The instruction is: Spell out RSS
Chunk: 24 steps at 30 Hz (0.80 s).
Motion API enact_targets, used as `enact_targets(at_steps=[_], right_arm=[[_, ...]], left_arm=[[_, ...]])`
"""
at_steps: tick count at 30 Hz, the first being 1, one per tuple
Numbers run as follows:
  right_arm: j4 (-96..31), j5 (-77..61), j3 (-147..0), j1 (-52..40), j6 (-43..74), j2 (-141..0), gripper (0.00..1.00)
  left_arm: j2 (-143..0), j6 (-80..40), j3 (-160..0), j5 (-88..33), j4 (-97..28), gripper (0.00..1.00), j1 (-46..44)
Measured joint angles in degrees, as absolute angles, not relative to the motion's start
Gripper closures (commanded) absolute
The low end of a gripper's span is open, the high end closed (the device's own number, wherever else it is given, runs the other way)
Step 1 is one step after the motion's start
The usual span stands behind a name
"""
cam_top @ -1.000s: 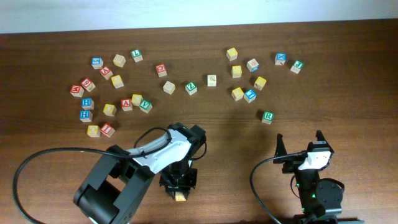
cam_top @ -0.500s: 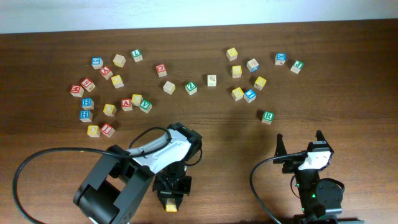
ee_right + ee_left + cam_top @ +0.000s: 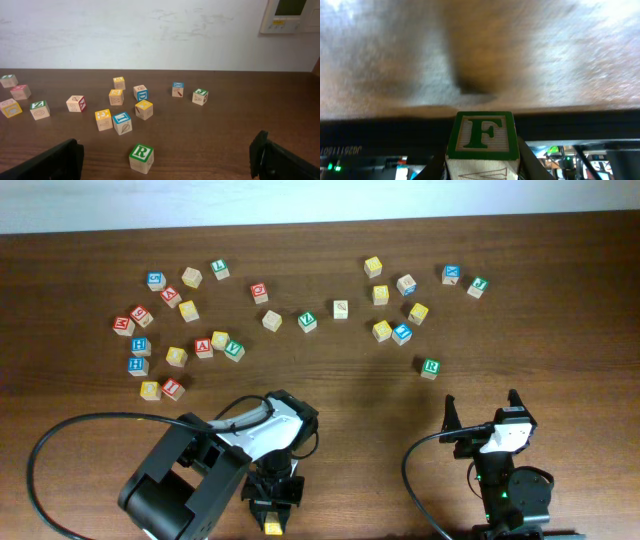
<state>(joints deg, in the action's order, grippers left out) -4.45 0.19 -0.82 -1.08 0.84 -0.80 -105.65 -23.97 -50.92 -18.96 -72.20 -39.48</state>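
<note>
overhead, bench: a dark wooden bench (image 3: 540, 330) with small letter cubes scattered over its far half, in a left group and a right group.
overhead, R cube: the green R cube (image 3: 430, 367) sits alone on the bench, nearer the front than the right group and well apart from both arms.
overhead, yellow cubes: several lie in both groups; one yellow cube (image 3: 382, 330) sits just beside a blue-lettered cube (image 3: 402, 333). Their letters are too small to read.
overhead, left arm: the left arm (image 3: 255, 435) folds back toward the front edge. The left jaws are closed on the held cube (image 3: 272, 527), which shows a yellow top.
overhead, right arm: the right arm (image 3: 505, 442) points toward the far side. The right jaws are spread wide with nothing between them.
left wrist, held cube: the held cube (image 3: 481, 134) shows a green-framed face with a green F, and dark fingers (image 3: 529, 164) press on either side. The bench beyond is blurred; I cannot tell whether the cube touches it.
right wrist, jaws: the fingers (image 3: 50, 162) stand in the lower corners, far apart and empty.
right wrist, R cube: the R cube (image 3: 141, 157) stands upright on the bench, the nearest cube, left of the middle between the fingers.
right wrist, other cubes: a yellow-topped cube (image 3: 103, 119) sits just beside a blue-topped cube (image 3: 122, 122), farther off than the R cube.
</note>
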Motion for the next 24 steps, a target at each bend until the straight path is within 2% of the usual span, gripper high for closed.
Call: enact_targets(at_steps=[7, 9, 11, 16, 21, 24], right_arm=[[-4.4, 0.2, -0.8, -1.1, 0.9, -0.8, 0.02], [-4.4, 0.2, -0.8, -1.1, 0.8, -0.8, 0.02], [-4.4, 0.2, -0.8, -1.1, 0.9, -0.8, 0.02], [-4.4, 0.2, -0.8, -1.1, 0.9, -0.8, 0.02], [-4.4, 0.2, -0.8, -1.1, 0.8, -0.8, 0.02], [-4.4, 0.2, -0.8, -1.1, 0.8, -0.8, 0.02]], left_arm=[[-105.6, -24.0, -50.9, -19.7, -68.3, 0.75, -39.5], [-105.6, -24.0, -50.8, -20.1, -68.0, 0.66, -39.5], [-105.6, -23.8, -50.8, -20.2, -66.2, 0.65, -39.5], [-105.6, -23.7, -50.8, -19.5, -63.6, 0.67, -39.5], [-105.6, -23.6, -50.9, -19.1, -63.8, 0.78, -39.5], [-105.6, -23.5, -52.1, -18.3, -64.3, 0.78, -39.5]])
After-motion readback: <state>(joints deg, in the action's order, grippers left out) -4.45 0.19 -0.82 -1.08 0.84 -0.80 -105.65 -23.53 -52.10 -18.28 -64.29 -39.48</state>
